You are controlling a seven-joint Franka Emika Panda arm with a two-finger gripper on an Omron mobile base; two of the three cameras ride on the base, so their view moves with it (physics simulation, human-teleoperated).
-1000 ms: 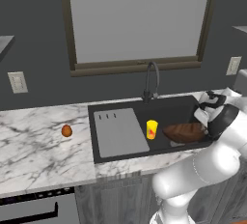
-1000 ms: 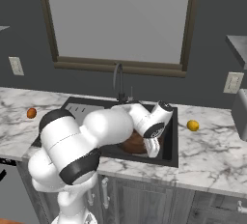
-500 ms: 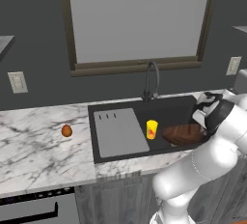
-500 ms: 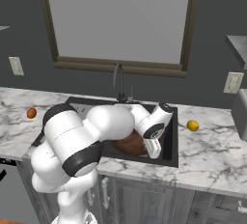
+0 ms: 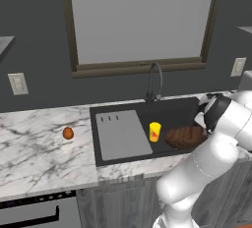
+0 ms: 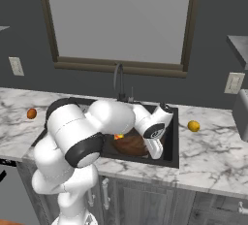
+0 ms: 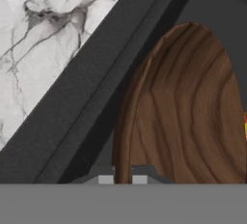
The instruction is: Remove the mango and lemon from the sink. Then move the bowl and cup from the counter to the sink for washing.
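Observation:
The dark wooden bowl [image 7: 188,107] is down in the right part of the black sink [image 5: 172,114], and my gripper [image 7: 122,178] is shut on its rim at the sink's right wall. From the right base, the gripper [image 6: 158,155] points down at the bowl [image 6: 130,145]. The yellow cup [image 5: 155,131] stands upright in the sink just left of the bowl [image 5: 184,137]. On the counter [image 5: 39,148] left of the sink lies the mango [image 5: 68,133]. The lemon [image 6: 193,126] lies on the counter right of the sink.
A dark arched faucet [image 5: 153,82] rises behind the basin. The grey ribbed drainboard [image 5: 123,134] fills the sink's left half. My own arm [image 6: 97,122] reaches across the sink's front. A window and wall outlets sit behind the counter.
The hand and the bowl have sunk slightly lower in the basin. Cup, mango and lemon have stayed where they were.

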